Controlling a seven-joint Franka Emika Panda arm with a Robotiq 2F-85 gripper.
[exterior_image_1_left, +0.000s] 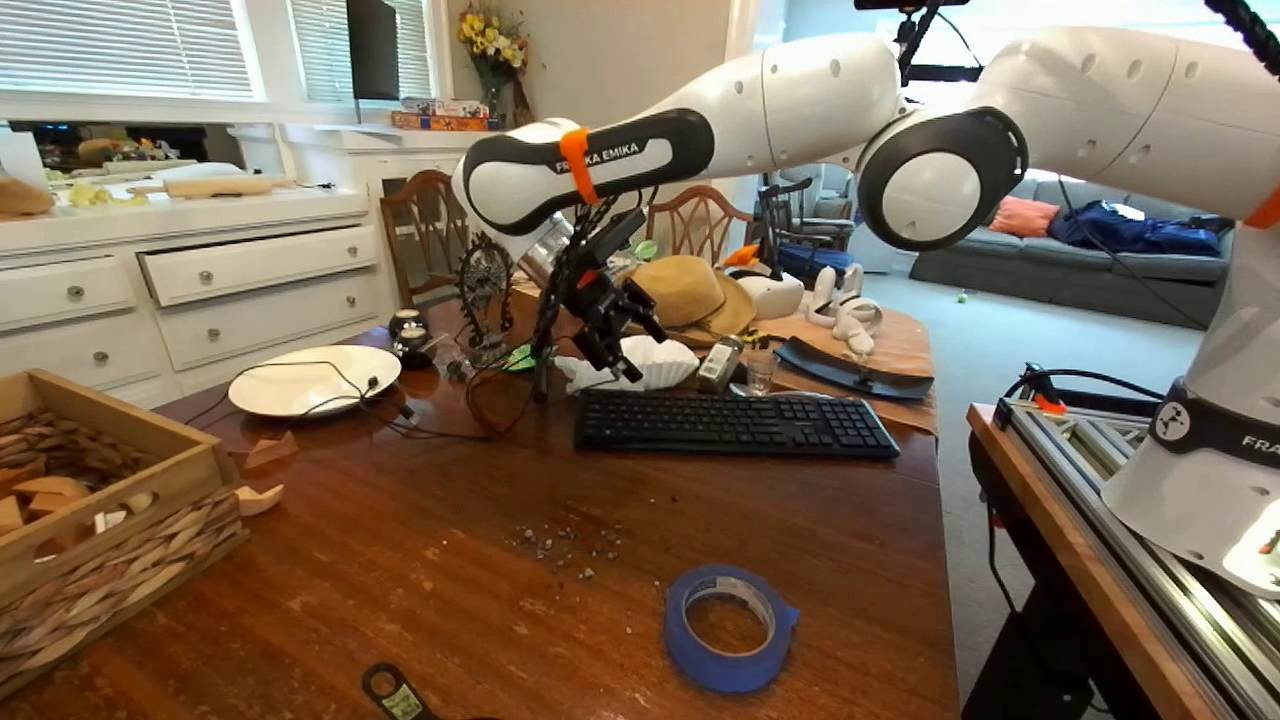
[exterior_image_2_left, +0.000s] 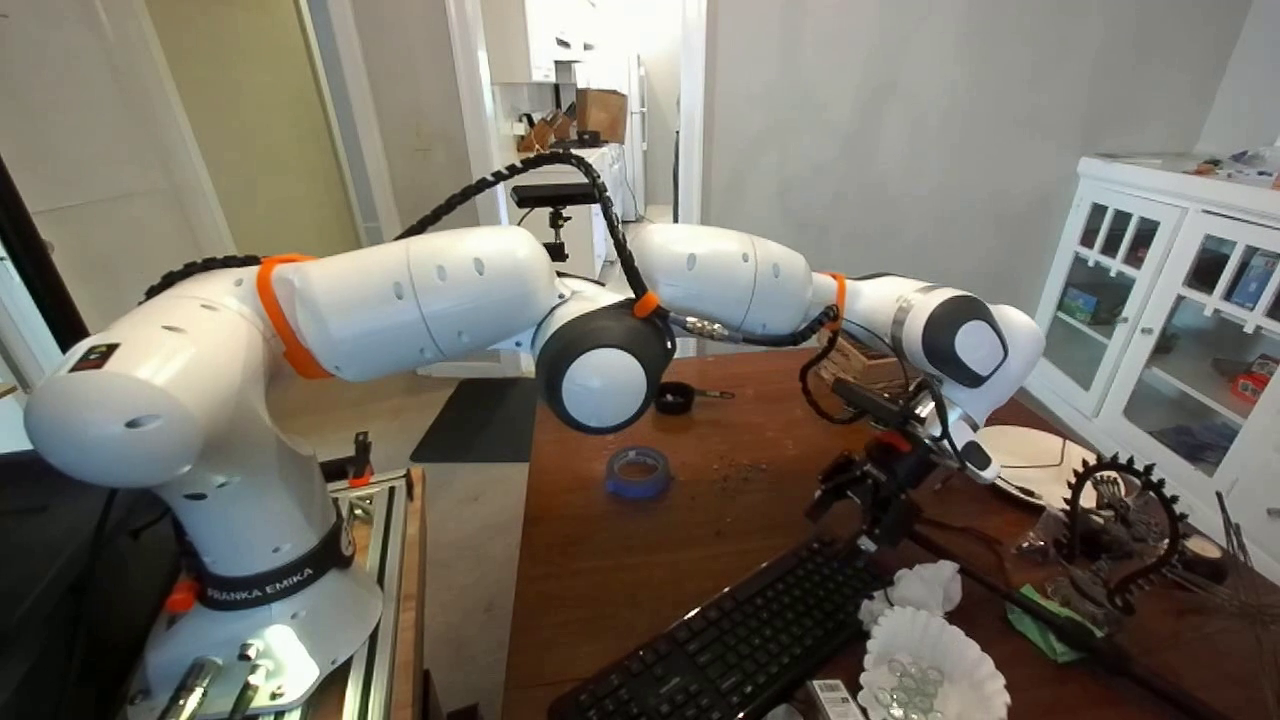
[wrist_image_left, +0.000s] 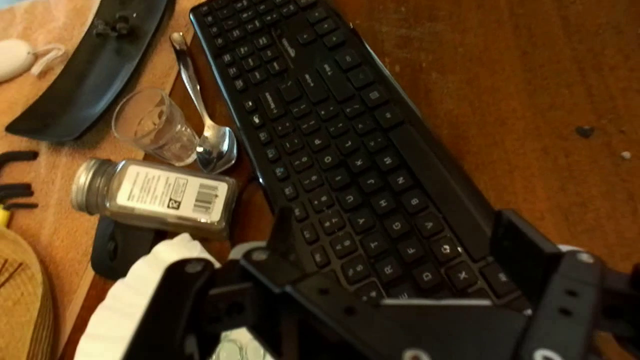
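Observation:
My gripper (exterior_image_1_left: 638, 352) hangs above the far part of the table in the first exterior view, tilted downward with its jaws apart. In the wrist view its two fingers stand wide on either side of a black keyboard (wrist_image_left: 360, 150), with nothing held between them. The same keyboard (exterior_image_1_left: 735, 425) lies flat on the wood just below and beside the gripper. Close by is a white fluted bowl (exterior_image_2_left: 935, 640) with clear glass beads in it, partly covered by the gripper in the wrist view. A labelled glass jar (wrist_image_left: 170, 195) lies on its side beside a small clear glass (wrist_image_left: 160, 127) and a spoon (wrist_image_left: 217, 145).
A blue tape roll (exterior_image_1_left: 725, 672) and scattered pebbles (exterior_image_1_left: 570, 545) lie on the near table. A white plate (exterior_image_1_left: 310, 385) with cables over it and a woven basket (exterior_image_1_left: 120, 560) of wooden pieces stand leftward. A straw hat (exterior_image_1_left: 680, 290) and black curved tray (exterior_image_1_left: 850, 372) lie farther back.

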